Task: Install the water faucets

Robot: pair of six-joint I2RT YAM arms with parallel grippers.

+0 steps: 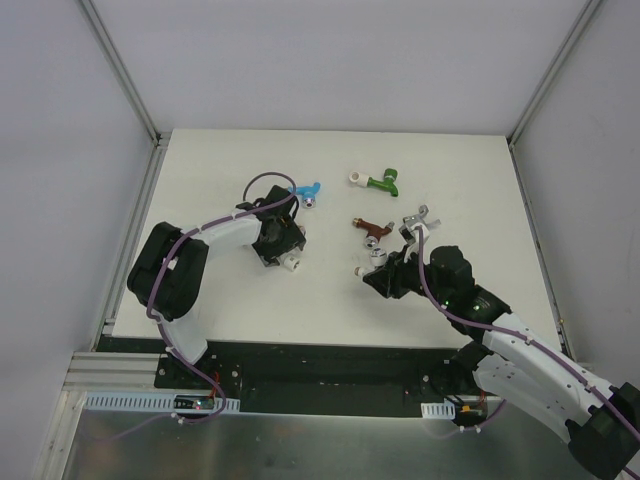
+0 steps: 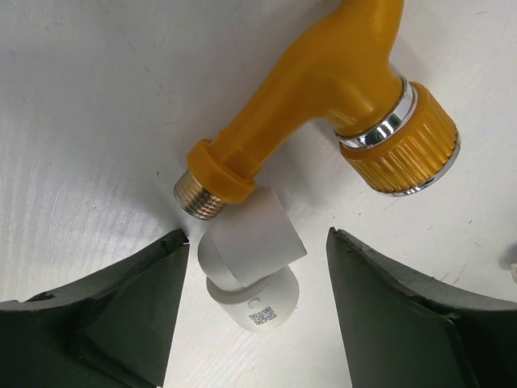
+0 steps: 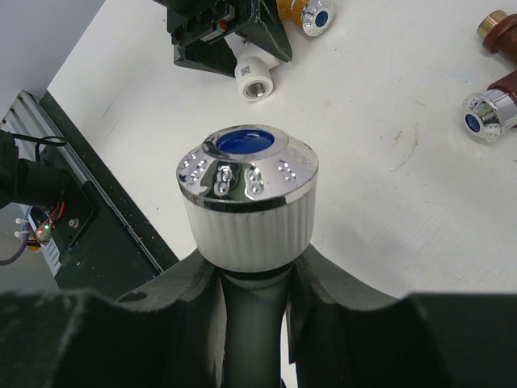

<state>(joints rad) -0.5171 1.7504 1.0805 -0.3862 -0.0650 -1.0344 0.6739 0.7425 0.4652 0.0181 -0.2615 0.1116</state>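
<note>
My left gripper [image 2: 257,241] is open, its jaws either side of a short white pipe fitting [image 2: 250,255] lying on the table, without touching it. The orange faucet [image 2: 323,89] lies just beyond, its brass thread against the fitting. My right gripper [image 3: 252,271] is shut on the white faucet [image 3: 246,202], whose chrome, blue-centred cap sticks out above the fingers. In the top view the left gripper [image 1: 280,245] is at centre left and the right gripper [image 1: 382,272] at centre right. The blue [image 1: 305,192], brown [image 1: 372,228] and grey [image 1: 420,218] faucets lie loose; the green one is joined to a white fitting.
The white table [image 1: 200,160] is boxed in by grey walls with metal posts at the back corners. A black strip and metal rail run along its near edge [image 1: 300,350]. The loose faucets lie between and behind the two grippers.
</note>
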